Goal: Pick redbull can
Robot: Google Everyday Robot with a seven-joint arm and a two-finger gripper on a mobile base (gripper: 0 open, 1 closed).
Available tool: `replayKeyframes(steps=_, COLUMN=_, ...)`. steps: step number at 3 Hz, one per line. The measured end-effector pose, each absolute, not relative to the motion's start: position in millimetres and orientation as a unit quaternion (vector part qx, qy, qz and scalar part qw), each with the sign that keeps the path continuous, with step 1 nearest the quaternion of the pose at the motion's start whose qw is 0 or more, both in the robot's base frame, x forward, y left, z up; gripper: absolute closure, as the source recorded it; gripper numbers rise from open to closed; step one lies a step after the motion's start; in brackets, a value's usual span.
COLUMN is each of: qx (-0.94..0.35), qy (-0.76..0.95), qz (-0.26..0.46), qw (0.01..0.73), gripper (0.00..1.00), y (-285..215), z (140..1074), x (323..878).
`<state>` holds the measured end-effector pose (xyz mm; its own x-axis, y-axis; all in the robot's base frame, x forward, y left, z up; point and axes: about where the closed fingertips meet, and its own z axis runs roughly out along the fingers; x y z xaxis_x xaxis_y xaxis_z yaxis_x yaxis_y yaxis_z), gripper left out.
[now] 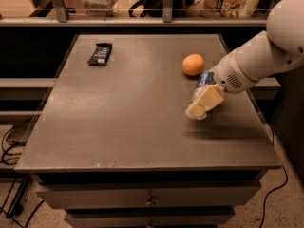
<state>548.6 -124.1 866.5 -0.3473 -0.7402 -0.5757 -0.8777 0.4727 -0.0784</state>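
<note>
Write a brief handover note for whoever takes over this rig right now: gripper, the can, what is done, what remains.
Gripper: low over the right of the table, at the redbull can; the can's blue end shows behind it.
Orange sits just beyond, apart.
Done: the approach. Grasp unconfirmed.
Left: secure the can and lift it clear of the table.

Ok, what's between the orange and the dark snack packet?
Only bare tabletop, seen in the camera view. The gripper is at the redbull can, beside the orange.
</note>
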Motion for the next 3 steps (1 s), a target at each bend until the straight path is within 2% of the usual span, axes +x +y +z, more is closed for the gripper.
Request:
replayKeyframes(steps=1, qx=-0.510, qy=0.798, qz=0.094, qw=0.307, gripper=0.87, y=-130, z=919, x=554)
replayKeyframes(steps=2, qx=-0.528, qy=0.770, qz=0.064, qw=0.352, gripper=1.00, y=-142, z=996, x=560)
replayKeyframes(steps=3, qx=-0.525, qy=0.756, qz=0.047, qw=0.389, gripper=1.00, y=-146, z=1041, x=565)
